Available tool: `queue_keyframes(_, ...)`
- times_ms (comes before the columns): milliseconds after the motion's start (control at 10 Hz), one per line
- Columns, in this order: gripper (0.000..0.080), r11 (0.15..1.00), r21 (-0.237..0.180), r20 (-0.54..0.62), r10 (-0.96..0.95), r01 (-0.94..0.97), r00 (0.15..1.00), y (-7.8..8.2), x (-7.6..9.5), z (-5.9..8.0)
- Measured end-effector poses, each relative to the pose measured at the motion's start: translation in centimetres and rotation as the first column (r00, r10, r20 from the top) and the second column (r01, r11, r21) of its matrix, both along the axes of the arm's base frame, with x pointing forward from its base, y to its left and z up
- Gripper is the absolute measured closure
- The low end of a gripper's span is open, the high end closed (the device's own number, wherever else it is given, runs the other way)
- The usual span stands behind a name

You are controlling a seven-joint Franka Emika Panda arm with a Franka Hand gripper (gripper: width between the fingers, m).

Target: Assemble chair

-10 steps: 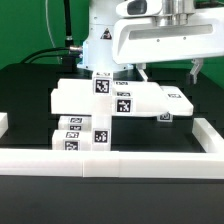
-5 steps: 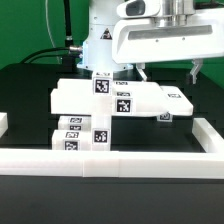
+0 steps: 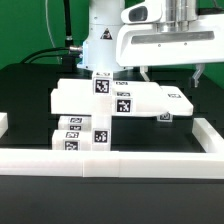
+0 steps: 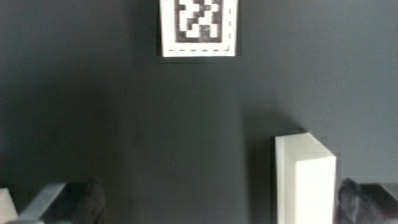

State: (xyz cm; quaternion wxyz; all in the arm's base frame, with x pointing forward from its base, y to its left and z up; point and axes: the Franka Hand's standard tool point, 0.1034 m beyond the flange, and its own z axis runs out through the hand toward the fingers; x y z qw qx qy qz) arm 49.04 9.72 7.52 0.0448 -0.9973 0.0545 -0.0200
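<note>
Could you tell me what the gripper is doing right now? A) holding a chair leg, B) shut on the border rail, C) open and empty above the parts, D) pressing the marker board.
C: the gripper hangs open above the chair parts, with nothing between its fingers.

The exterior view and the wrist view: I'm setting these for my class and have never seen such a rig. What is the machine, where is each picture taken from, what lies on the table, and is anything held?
The white machine is a robot arm with a two-finger gripper at its end. The exterior view comes from a camera standing off the arm; the wrist view comes from a camera on the arm's wrist, looking down past the fingers.

On the black table lie matte white chair parts, stacked slabs and blocks with square black-and-white tags. A low white border rail runs along the front.

The gripper hangs open above the parts and holds nothing. The wrist view shows a tag and one white part's edge.
</note>
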Motion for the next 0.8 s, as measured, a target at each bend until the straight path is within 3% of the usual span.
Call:
queue_keyframes(400,0.015,0.999,-0.035,0.016,-0.002,0.002,1.0,0.9,-3.9,-3.1)
queue_keyframes(800,0.015,0.998,-0.062,0.028,-0.006,0.007,1.0,-0.2,-4.4,-5.3)
